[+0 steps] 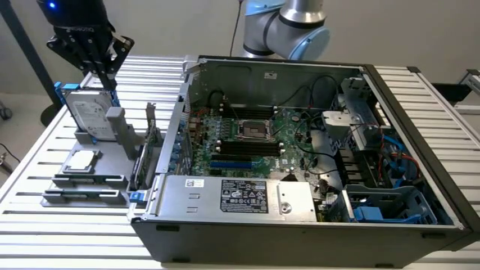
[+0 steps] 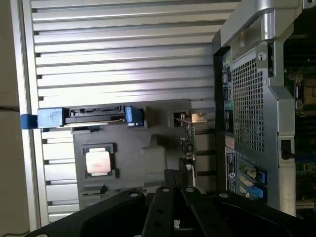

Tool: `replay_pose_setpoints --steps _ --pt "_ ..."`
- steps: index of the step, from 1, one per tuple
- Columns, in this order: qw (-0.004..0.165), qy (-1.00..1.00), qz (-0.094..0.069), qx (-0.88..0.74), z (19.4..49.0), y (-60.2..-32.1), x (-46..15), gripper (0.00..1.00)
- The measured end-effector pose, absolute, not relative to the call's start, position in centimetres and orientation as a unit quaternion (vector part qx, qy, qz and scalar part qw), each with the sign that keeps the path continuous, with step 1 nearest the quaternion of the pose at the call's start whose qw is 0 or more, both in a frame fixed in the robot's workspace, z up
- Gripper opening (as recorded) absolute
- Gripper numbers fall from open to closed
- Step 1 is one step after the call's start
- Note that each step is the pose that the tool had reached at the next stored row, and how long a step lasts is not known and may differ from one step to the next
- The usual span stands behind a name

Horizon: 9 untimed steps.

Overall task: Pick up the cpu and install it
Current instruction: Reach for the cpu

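The cpu (image 1: 81, 161) (image 2: 98, 161) is a small square chip with a shiny metal top, lying flat in a recess of the grey holder (image 1: 112, 169) on the table at the exterior view's left. My gripper (image 1: 109, 83) (image 2: 177, 183) hangs shut and holds nothing. It is above the upright hard drive (image 1: 90, 115), well behind and higher than the cpu. The open computer case (image 1: 300, 225) lies beside the holder, and the motherboard's empty socket (image 1: 253, 131) shows in its middle.
The hard drive in its blue frame (image 2: 84, 117) stands on edge at the holder's far end. An upright card (image 1: 150, 140) stands in the holder, next to the case wall (image 2: 249, 108). Cables and blue brackets (image 1: 375, 211) fill the case's right part. The table top (image 1: 45, 225) is slatted metal.
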State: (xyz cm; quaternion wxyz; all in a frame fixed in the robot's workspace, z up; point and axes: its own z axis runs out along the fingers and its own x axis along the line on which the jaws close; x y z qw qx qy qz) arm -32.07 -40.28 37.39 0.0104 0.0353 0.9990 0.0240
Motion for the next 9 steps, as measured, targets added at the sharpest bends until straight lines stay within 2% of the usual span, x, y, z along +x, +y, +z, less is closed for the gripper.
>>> replay_pose_setpoints --steps 9 --pt "0.010 0.999 0.024 0.035 36.7 -40.3 -36.2 0.11"
